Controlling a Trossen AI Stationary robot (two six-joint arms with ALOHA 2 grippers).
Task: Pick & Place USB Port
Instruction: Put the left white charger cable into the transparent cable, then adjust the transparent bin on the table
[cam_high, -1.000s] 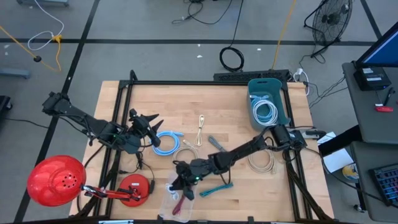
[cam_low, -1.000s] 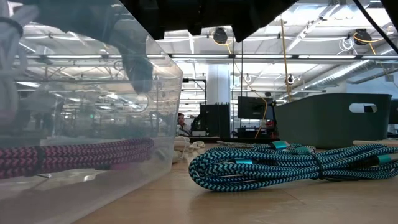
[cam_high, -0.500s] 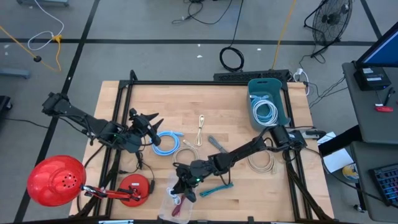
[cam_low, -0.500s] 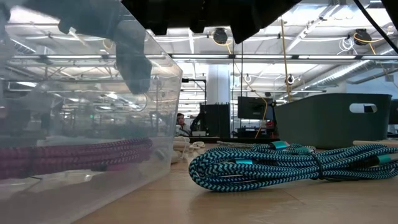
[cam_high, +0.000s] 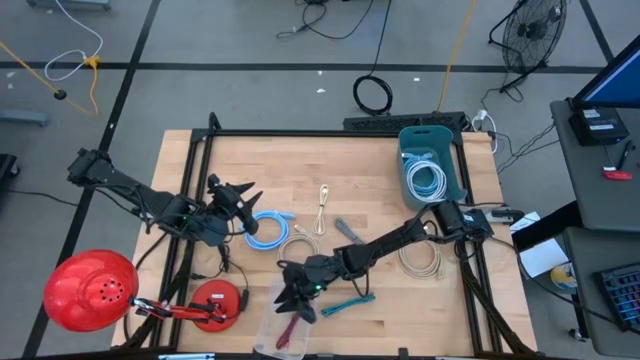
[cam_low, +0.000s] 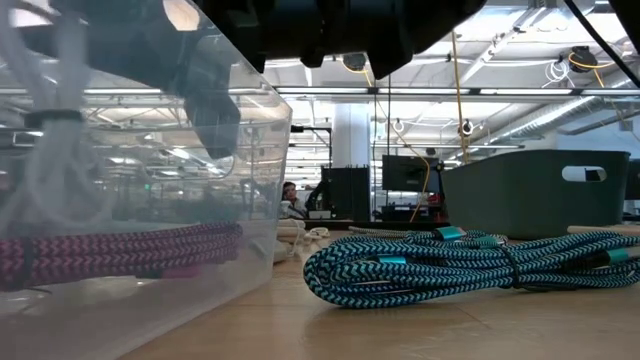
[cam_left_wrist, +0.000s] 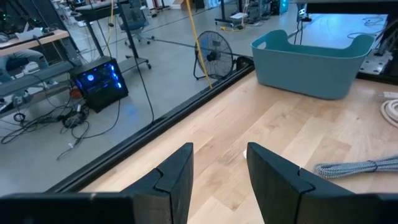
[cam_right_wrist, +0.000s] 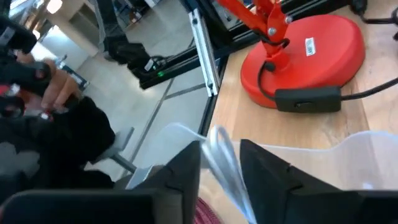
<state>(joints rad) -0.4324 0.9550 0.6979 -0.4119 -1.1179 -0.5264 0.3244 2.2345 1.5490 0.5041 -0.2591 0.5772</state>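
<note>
USB cable (cam_right_wrist: 224, 155), a white one, is hanging down inside the clear bin (cam_low: 150, 200) at the front edge of the wooden table (cam_high: 380, 165), above a magenta braided cable (cam_low: 120, 250) that is lying on the bin's floor. The right gripper (cam_right_wrist: 219, 146) is hovering over that bin with its jaws standing partly apart; the white cable is passing between them. The left gripper (cam_left_wrist: 219, 149) is waiting over the table's left side, jaws parted and holding nothing. A teal braided cable (cam_low: 450, 265) is lying just beside the bin
</note>
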